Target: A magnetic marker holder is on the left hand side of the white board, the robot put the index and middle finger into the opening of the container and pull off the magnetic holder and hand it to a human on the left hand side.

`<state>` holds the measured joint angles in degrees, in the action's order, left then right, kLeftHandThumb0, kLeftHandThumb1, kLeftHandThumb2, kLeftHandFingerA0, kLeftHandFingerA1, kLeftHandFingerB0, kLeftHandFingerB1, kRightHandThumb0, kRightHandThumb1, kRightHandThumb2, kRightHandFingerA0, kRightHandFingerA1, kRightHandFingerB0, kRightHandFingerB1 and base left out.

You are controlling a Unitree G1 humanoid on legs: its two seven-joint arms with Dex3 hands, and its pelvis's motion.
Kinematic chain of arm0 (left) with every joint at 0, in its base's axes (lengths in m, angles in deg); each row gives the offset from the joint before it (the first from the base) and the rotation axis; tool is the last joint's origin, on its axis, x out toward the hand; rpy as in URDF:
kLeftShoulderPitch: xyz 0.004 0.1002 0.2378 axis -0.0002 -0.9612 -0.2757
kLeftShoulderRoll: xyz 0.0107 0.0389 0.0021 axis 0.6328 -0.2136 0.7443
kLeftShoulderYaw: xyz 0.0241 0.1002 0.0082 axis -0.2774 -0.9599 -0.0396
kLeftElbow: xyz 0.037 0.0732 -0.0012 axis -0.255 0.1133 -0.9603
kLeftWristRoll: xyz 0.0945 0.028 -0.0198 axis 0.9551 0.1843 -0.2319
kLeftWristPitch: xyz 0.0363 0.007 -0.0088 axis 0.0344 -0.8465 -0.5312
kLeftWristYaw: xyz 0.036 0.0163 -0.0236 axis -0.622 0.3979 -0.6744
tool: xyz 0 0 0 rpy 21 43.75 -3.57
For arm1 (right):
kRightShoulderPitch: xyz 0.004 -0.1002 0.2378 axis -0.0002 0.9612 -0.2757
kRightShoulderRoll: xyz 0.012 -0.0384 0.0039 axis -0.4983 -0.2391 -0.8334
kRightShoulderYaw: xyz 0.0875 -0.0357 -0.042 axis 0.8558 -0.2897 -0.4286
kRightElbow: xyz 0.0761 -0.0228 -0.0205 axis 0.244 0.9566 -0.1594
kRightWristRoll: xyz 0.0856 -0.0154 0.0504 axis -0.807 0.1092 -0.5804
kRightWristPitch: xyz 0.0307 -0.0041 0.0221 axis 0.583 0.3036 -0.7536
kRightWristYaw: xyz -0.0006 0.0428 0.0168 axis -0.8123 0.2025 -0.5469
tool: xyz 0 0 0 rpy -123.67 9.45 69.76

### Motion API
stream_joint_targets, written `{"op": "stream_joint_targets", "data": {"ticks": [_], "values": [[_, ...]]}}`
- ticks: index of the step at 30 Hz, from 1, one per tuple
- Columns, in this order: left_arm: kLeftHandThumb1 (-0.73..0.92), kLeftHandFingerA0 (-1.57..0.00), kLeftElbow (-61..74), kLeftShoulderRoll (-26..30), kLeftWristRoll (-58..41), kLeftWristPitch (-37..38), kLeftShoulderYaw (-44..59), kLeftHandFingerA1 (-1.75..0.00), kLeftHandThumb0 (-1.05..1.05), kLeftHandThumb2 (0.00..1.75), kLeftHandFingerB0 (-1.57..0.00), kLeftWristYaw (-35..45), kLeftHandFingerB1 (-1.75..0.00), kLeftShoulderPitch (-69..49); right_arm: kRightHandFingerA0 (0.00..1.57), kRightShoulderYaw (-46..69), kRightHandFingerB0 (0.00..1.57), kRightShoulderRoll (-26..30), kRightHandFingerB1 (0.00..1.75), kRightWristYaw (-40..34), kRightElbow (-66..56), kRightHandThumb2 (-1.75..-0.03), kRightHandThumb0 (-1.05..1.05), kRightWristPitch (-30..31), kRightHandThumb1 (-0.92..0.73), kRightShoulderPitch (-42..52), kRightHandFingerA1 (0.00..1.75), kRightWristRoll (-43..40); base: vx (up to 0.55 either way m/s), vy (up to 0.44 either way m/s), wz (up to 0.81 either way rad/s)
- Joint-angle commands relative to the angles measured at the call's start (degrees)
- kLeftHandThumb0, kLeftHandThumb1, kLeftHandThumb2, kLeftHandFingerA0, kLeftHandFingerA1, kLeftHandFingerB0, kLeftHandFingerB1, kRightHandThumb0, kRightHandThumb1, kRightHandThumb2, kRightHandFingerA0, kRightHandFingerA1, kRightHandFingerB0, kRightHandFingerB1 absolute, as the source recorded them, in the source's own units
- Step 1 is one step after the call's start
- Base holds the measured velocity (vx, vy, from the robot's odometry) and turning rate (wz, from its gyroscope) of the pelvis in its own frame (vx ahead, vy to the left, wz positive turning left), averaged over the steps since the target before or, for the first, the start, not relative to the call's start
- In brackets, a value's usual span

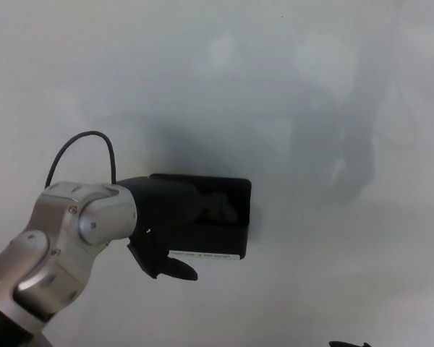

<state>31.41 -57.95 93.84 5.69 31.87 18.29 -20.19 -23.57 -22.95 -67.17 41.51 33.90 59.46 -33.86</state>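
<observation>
The holder [210, 217] is a black box stuck flat on the whiteboard [275, 87], low down and toward the board's left side, with a white label strip along its bottom edge. It looks like it's on the board for now, not pulled off.

Biggest risk I'd guess: the magnet lets go all at once when the pull starts, and if the fingers are only hooked shallowly into the opening the box just pops off and drops. A pull that's off-axis could also slide it along the board instead of peeling it away, or tip it so it slips off the fingers before the handover to the left.

The left hand [170, 224] comes in from the left and sits right over the holder's left half. Two fingers [217, 206] seem to reach into the open top, curled inside, though black on black makes the depth hard to judge. The thumb [175, 269] pokes out below the bottom edge, apart from the fingers, so it's a hook plus loose pinch rather than a hard clamp.

Right hand is only just showing at the bottom edge.
</observation>
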Motion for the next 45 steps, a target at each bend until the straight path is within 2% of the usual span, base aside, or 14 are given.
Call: {"op": "stream_joint_targets", "data": {"ticks": [1,3,4,5,6,15,17,18,19,20,32,37,38,45], "values": [[0.57,-0.21,-4.1,-1.7,4.8,0.1,-3.0,-0.41,-0.52,0.75,-0.11,-0.5,-0.35,2.6,0.85,-0.1,0.46,0.8,0.50,-0.4,0.1,-0.59,-0.47,0.0,-0.63,0.2,0.66,0.2,0.00,0.000,0.00],[0.66,-0.27,-5.9,-3.5,5.2,-1.0,-4.7,-0.35,-0.44,0.61,-0.16,-0.2,-0.27,3.5,0.85,-0.3,0.46,0.9,0.51,-0.7,0.0,-0.59,-0.48,-0.2,-0.64,0.2,0.67,0.4,0.00,0.000,0.00],[0.51,-0.08,-6.7,-4.1,5.6,-1.2,-5.4,-0.50,-0.26,1.01,-0.06,-0.1,-0.49,3.7,0.85,-0.4,0.46,0.9,0.50,-1.0,0.0,-0.59,-0.48,-0.2,-0.64,0.3,0.66,0.7,0.00,0.000,0.00],[0.51,-0.08,-7.6,-4.8,5.9,-1.3,-6.1,-0.50,-0.26,1.01,-0.06,-0.1,-0.49,4.0,0.85,-0.6,0.46,1.0,0.50,-1.3,-0.1,-0.59,-0.48,-0.3,-0.64,0.3,0.66,1.0,-0.01,0.002,0.08],[0.61,-0.17,-8.6,-5.5,6.2,-1.7,-6.7,-0.37,-0.51,0.71,-0.14,0.1,-0.33,4.4,0.86,-0.7,0.45,1.0,0.50,-1.4,-0.1,-0.59,-0.47,-0.3,-0.64,0.4,0.65,1.0,0.00,0.000,0.00],[0.56,-0.21,-14.9,-8.8,8.6,-1.8,-10.5,-0.42,-0.51,0.74,-0.11,0.1,-0.35,7.0,0.86,-0.7,0.47,1.0,0.51,-1.7,-0.3,-0.59,-0.48,-0.5,-0.63,0.1,0.66,1.0,-0.02,0.007,0.07],[0.55,-0.36,-15.6,-8.8,8.8,-1.4,-10.9,-0.49,-0.50,0.75,-0.11,0.4,-0.35,7.3,0.86,-0.7,0.46,1.0,0.51,-1.6,-0.3,-0.59,-0.47,-0.6,-0.63,0.0,0.66,0.9,0.00,0.000,0.00],[0.66,-0.60,-15.9,-8.9,8.8,-1.3,-10.9,-0.48,-0.41,0.62,-0.18,0.5,-0.29,7.4,0.85,-0.8,0.46,1.0,0.51,-1.7,-0.4,-0.59,-0.46,-0.5,-0.63,-0.1,0.65,1.0,0.00,0.000,0.00],[0.66,-0.60,-16.2,-8.9,8.7,-1.3,-10.9,-0.48,-0.41,0.62,-0.18,0.7,-0.29,7.5,0.85,-0.9,0.46,1.1,0.51,-1.8,-0.5,-0.59,-0.46,-0.4,-0.63,-0.1,0.65,1.2,0.00,0.000,0.00],[0.64,-0.77,-16.5,-9.0,8.4,-1.6,-10.6,-0.56,-0.32,0.59,-0.23,0.8,-0.29,7.5,0.85,-0.8,0.46,1.0,0.51,-1.4,-0.5,-0.59,-0.46,-0.4,-0.63,-0.2,0.65,0.9,0.00,0.000,0.00],[0.67,-0.66,-10.5,-5.8,6.5,-2.6,-6.6,-0.50,-0.32,0.63,-0.30,5.2,-0.33,8.0,0.85,-1.0,0.46,1.0,0.50,-1.4,-0.7,-0.59,-0.47,-0.4,-0.63,-0.1,0.64,1.0,0.00,0.000,0.00],[0.63,-0.79,1.4,-4.5,2.3,-7.8,1.7,-0.66,-0.28,0.59,-0.31,10.0,-0.32,10.4,0.85,-0.9,0.46,1.2,0.51,-1.3,-0.3,-0.59,-0.47,-0.7,-0.63,-0.4,0.64,1.0,0.00,0.000,0.00],[0.65,-0.69,3.0,-4.2,2.0,-8.6,2.7,-0.49,-0.32,0.62,-0.30,11.2,-0.32,11.4,0.85,-1.0,0.46,1.2,0.51,-1.3,-0.4,-0.59,-0.47,-0.6,-0.63,-0.4,0.64,1.0,0.00,0.000,0.00],[0.61,-0.63,11.9,-3.2,0.0,-13.8,6.7,-0.46,-0.31,0.61,-0.30,15.8,-0.32,15.6,0.85,-1.1,0.47,1.2,0.51,-1.4,-0.4,-0.59,-0.47,0.1,-0.63,-0.5,0.65,1.1,0.00,0.000,0.00]]}}
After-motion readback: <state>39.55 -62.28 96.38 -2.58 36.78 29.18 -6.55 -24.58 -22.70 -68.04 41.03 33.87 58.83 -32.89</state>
